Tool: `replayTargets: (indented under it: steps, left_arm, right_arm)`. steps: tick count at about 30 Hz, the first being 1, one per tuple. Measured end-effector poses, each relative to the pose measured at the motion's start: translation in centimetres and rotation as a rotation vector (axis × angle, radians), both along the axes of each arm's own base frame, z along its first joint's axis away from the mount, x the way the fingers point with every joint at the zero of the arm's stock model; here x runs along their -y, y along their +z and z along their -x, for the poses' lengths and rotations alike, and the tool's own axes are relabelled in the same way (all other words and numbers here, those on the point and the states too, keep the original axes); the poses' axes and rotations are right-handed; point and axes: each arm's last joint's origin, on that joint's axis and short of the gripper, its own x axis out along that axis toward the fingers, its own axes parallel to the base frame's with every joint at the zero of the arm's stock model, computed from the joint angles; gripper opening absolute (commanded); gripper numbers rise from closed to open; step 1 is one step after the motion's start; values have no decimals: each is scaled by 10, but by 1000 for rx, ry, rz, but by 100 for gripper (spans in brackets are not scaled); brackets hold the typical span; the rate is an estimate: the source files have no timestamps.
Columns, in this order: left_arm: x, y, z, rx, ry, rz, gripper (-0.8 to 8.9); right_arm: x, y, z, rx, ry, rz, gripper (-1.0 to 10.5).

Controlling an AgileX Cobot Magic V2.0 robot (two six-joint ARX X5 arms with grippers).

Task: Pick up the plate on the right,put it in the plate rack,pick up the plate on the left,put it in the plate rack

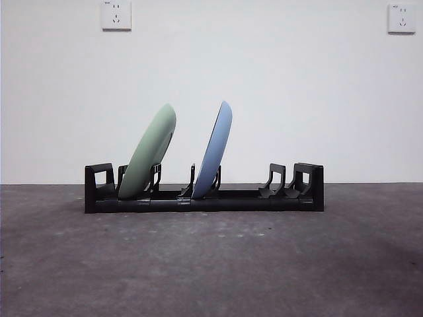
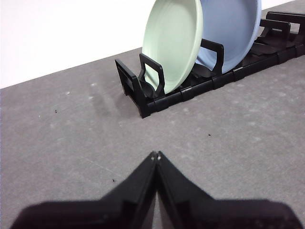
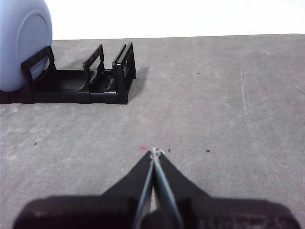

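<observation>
Plate rack (image 1: 205,198) sits mid-table, lengthwise across the front view, well apart from both grippers. Green plate (image 1: 148,153) stands tilted in a slot near one end, blue plate (image 1: 214,150) tilted in a slot near the middle; slots at the other end are free. Left gripper (image 2: 156,155) hovers off the green-plate end, jaws pinched together, holding nothing. Right gripper (image 3: 155,151) is off the opposite end, jaws likewise closed, empty. Table (image 1: 211,264) is dark grey, speckled. White wall behind, two sockets (image 1: 116,14) high up.

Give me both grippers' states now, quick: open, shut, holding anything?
Left gripper: shut, holding nothing, away from the plate rack.
Right gripper: shut, holding nothing, above bare table.
</observation>
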Motion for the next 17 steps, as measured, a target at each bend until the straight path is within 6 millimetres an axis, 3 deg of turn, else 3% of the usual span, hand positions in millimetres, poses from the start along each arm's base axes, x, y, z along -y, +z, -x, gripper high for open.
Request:
replayTargets:
  steps: [17]
  left_arm:
    - [0,-2,-1,-20,0,-1,-4]
  right_arm:
    - [0,0,0,-1,0,0,2]
